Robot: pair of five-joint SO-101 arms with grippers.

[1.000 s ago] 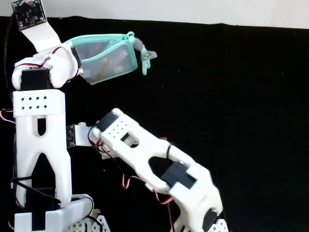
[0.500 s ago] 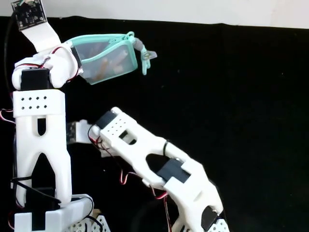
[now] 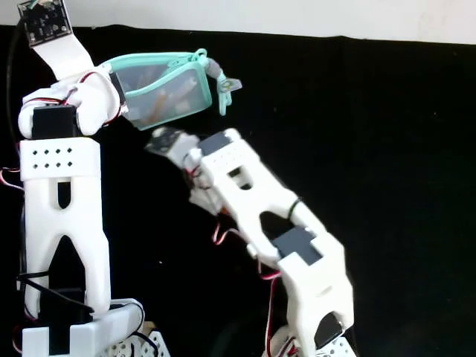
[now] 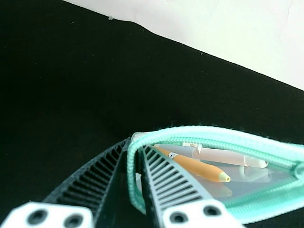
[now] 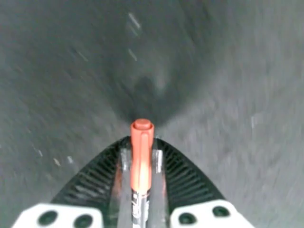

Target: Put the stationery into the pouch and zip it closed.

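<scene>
left gripper (image 4: 135,145): clamped on one end of the pouch (image 4: 223,133) rim, holding it up at the far side of the black table (image 3: 387,149). Probably keeps the mouth gaping for loading.
pouch contents: orange pen (image 4: 194,166) and white pen (image 4: 223,156), side by side.
zip pull (image 3: 223,93): hangs at the free end; zip not yet closed.
right gripper (image 5: 141,142): clenched on a red marker (image 5: 141,161), cap end poking past the fingertips. In the high view it sits just below the pouch, likely lining up for insertion.
</scene>
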